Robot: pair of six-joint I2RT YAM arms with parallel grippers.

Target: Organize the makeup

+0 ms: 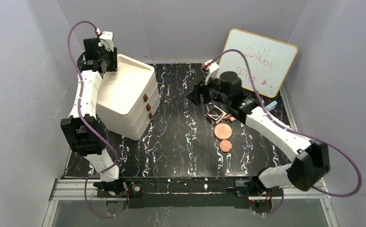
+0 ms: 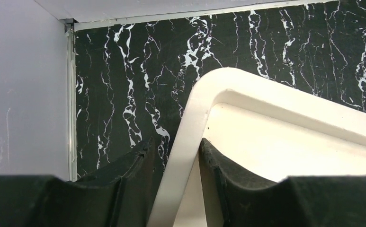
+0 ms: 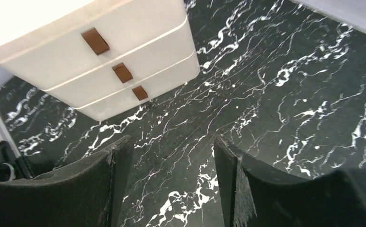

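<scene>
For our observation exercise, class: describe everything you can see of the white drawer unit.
The white drawer unit looks like matte plastic: three shut drawers stacked, each with a small brown handle, under an open top tray with rounded corners. It stands upright and angled on the left of the black marbled table. The left claw straddles the tray's rim, one finger inside, one outside; whether it clamps is unclear.

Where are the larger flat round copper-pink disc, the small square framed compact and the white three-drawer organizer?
larger flat round copper-pink disc point(image 1: 223, 130), top external view, its centre.
small square framed compact point(image 1: 215, 113), top external view, its middle.
white three-drawer organizer point(image 1: 124, 90), top external view, top tray floor.
</scene>
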